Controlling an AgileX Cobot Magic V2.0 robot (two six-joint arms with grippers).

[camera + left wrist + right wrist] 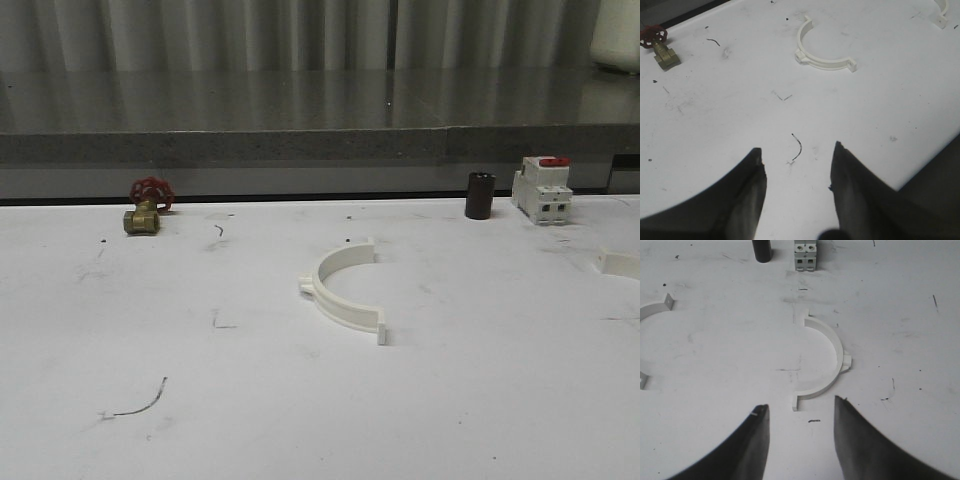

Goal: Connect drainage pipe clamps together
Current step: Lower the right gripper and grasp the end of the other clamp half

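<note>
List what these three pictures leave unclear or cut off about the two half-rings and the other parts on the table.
- Second half-ring: front view, cut off by the frame's right edge; only an end shows. Its shape shows on the right wrist view.
- First half-ring: whole in front view; the right wrist view's edge cuts it.
- Breaker: markings too small.
- Valve: blurred.
- Black cylinder: cannot tell if hollow.

bare table (300,420) around clamp half (345,291), breaker (542,188), black cylinder (480,195) behind
</note>
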